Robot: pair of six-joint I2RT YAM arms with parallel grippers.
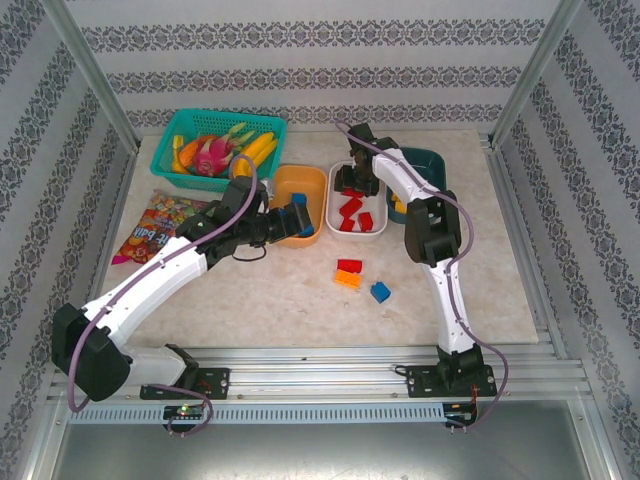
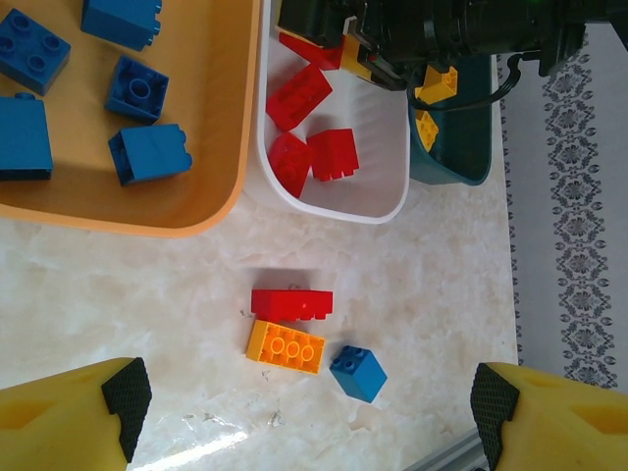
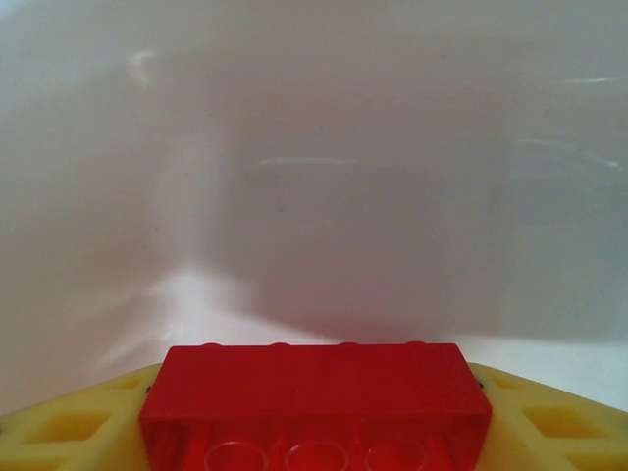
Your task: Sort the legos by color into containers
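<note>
Orange tray (image 2: 216, 118), left of white tray (image 2: 388, 167), holds blue legos (image 2: 147, 154). Left gripper (image 2: 309, 397) just left of white tray, jaws wide, empty. Right gripper (image 3: 314, 422) over white tray, releasing red brick (image 3: 314, 388). Loose red lego (image 2: 290, 304), orange lego (image 2: 285, 346) and blue lego (image 2: 358, 373) lie before white tray.

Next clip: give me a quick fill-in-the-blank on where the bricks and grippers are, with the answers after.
1. The orange tray contains only ___ bricks.
2. The brick being released by the right gripper, above the white tray, is ___.
3. The loose bricks on the table number ___.
4. The left gripper is ___, with nothing between its fingers.

Missing words: blue; red; three; open.
</note>
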